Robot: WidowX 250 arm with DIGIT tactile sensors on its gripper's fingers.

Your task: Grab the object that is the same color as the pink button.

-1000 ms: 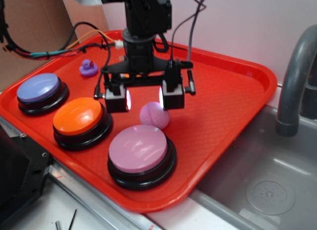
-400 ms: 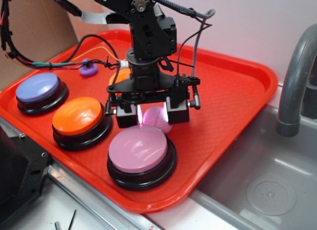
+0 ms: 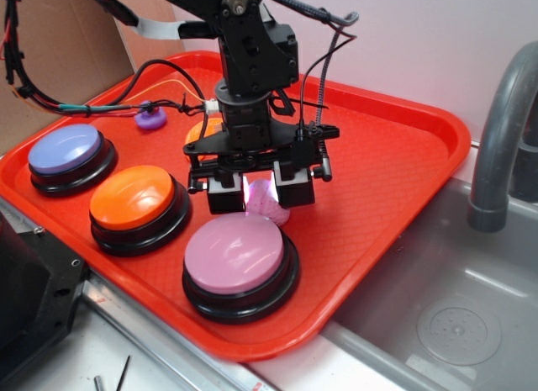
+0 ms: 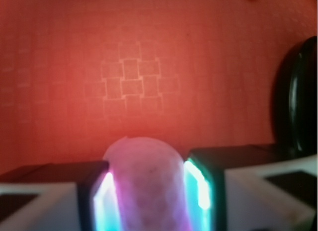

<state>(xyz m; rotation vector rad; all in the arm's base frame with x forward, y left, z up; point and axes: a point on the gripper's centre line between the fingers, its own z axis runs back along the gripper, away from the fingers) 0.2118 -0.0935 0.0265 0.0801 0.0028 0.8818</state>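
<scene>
The gripper [image 3: 260,192] pinches the pink ball [image 3: 267,203] across its middle, just beyond the pink button [image 3: 236,253]; it looks light, round, and likely to roll.

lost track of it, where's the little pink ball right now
In the exterior view the pink ball sits on the red tray between the pincer pads, just behind the pink button.

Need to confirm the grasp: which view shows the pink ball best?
The wrist view: the pink ball fills the gap between both fingers, touching each. The exterior view shows only part of it, hidden behind the gripper.
</scene>
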